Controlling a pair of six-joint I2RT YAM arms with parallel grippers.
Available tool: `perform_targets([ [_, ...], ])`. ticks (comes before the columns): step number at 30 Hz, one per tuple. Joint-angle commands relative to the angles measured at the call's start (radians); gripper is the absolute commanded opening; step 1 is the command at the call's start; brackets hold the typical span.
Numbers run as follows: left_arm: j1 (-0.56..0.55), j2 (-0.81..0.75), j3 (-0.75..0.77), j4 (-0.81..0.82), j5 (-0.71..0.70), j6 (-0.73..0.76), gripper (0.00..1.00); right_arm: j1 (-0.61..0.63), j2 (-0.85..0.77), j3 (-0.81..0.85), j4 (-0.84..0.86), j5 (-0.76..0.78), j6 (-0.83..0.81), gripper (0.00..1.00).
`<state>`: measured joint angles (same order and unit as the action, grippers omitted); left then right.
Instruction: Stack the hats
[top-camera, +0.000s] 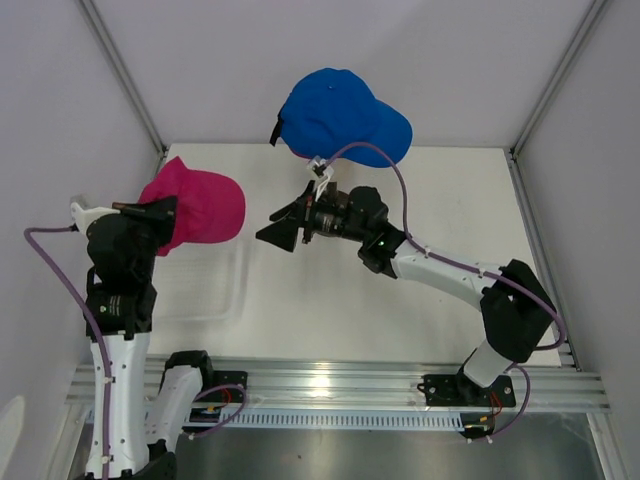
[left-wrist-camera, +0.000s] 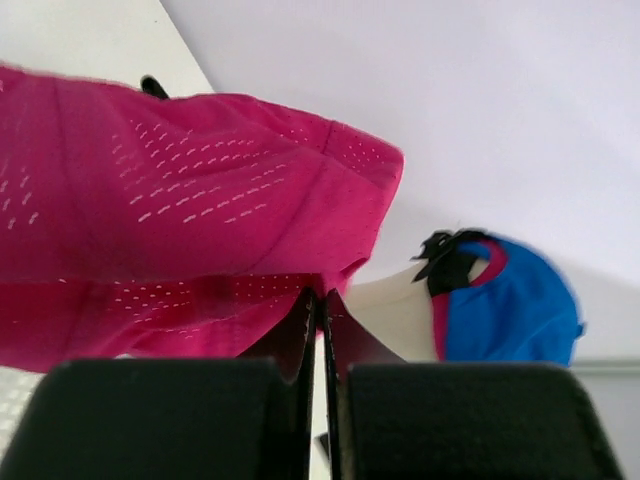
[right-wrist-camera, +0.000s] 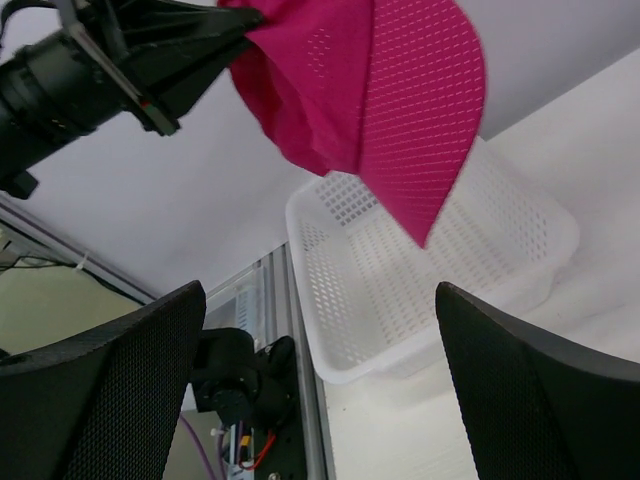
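Your left gripper (left-wrist-camera: 320, 300) is clamped on the pink hat (top-camera: 200, 205), holding it aloft above the basket (right-wrist-camera: 520, 250). Your right gripper (top-camera: 282, 227) gapes wide, empty, near it. The blue hat (top-camera: 340, 115) sits at the back, seemingly on a cream head (left-wrist-camera: 395, 310).

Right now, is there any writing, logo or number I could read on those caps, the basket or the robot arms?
None: no word, logo, number or sign can be read in any view.
On the pink cap: plain perforated fabric, no print showing.
On the blue cap: plain, no print showing.
On the basket: bare white mesh.
On the left arm and right arm: no legible label, only a small red mark on the right one.
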<state>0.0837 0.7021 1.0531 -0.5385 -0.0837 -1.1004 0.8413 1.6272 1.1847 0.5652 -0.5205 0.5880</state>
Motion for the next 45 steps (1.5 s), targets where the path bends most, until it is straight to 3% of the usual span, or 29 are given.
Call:
perform_targets([
  [1,-0.012,-0.010,0.024,0.011,-0.079,-0.187,0.01,0.036,0.034,-0.043,0.151,0.112,-0.039,0.99],
  [8,-0.012,0.013,0.027,0.018,0.032,-0.243,0.01,0.093,0.140,-0.020,0.246,0.231,-0.044,1.00],
  [18,-0.013,0.019,0.035,0.005,0.010,-0.276,0.01,0.111,0.270,0.059,0.384,0.266,0.042,1.00],
  [23,-0.016,0.013,-0.007,-0.023,0.042,-0.342,0.01,0.139,0.322,0.153,0.369,0.286,-0.013,1.00],
  [30,-0.015,0.013,0.022,-0.029,0.015,-0.331,0.01,0.147,0.384,0.207,0.375,0.246,0.032,0.90],
  [35,-0.015,0.005,-0.004,-0.032,-0.001,-0.337,0.01,0.157,0.376,0.201,0.374,0.211,0.032,0.68],
  [38,-0.016,0.008,-0.005,-0.014,0.009,-0.335,0.01,0.173,0.362,0.199,0.335,0.215,-0.022,0.37],
  [39,-0.015,0.008,-0.004,-0.015,0.009,-0.325,0.01,0.174,0.361,0.205,0.303,0.217,-0.027,0.23],
  [40,-0.016,0.010,-0.002,-0.014,0.004,-0.314,0.01,0.174,0.356,0.214,0.292,0.215,-0.031,0.00],
  [44,-0.015,-0.006,0.010,0.037,-0.056,-0.184,0.01,0.170,0.284,0.246,0.153,0.237,-0.062,0.00],
  [45,-0.015,-0.009,0.016,0.064,-0.071,-0.033,0.04,0.163,0.270,0.266,0.043,0.234,-0.060,0.00],
])
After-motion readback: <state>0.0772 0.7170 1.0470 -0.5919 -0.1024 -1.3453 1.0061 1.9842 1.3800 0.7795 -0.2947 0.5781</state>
